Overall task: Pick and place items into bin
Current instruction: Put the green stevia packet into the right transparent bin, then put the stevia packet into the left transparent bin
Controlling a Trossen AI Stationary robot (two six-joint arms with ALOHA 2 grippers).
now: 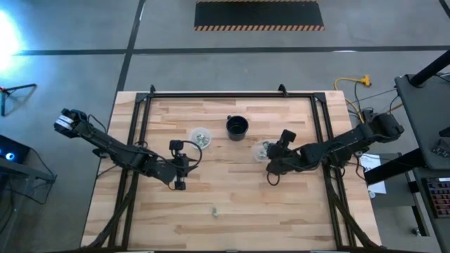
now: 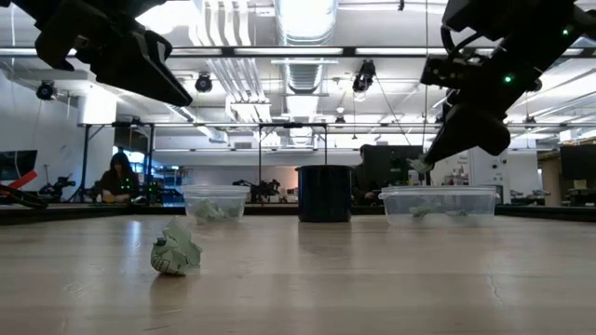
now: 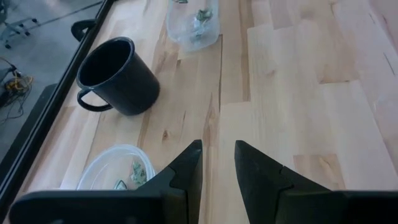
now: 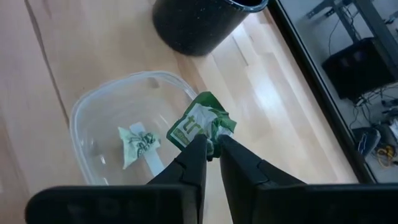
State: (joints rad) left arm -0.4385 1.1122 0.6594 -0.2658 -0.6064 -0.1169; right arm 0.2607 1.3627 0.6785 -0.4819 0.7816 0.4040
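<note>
A crumpled pale green wrapper (image 2: 175,251) lies on the wood near the table's near edge, also visible as a wrapper (image 1: 214,210) from above. Two clear bins stand mid-table: the left bin (image 1: 200,137) and the right bin (image 1: 264,150), each with wrapper pieces inside. My right gripper (image 4: 211,149) hovers over the right bin's (image 4: 93,124) rim, shut on a green wrapper. My left gripper (image 3: 217,163) is open and empty, in the air near the left bin (image 3: 106,171). My right gripper pinches a crumpled green wrapper by its lower edge (image 4: 208,138) between the two fingertips. The wrapper (image 4: 200,124) sticks out beyond the fingertips, lifted clear above the right bin's rim. In the low view the piece (image 2: 417,165) shows at the fingertips, well above the bin.
A black mug (image 1: 237,127) stands between and just beyond the two bins, seen also as a mug (image 3: 118,74) and a mug (image 4: 199,25). One whitish-green piece (image 4: 138,143) lies in the right bin. A dark frame (image 1: 232,95) borders the table. Bare wood lies toward the near edge.
</note>
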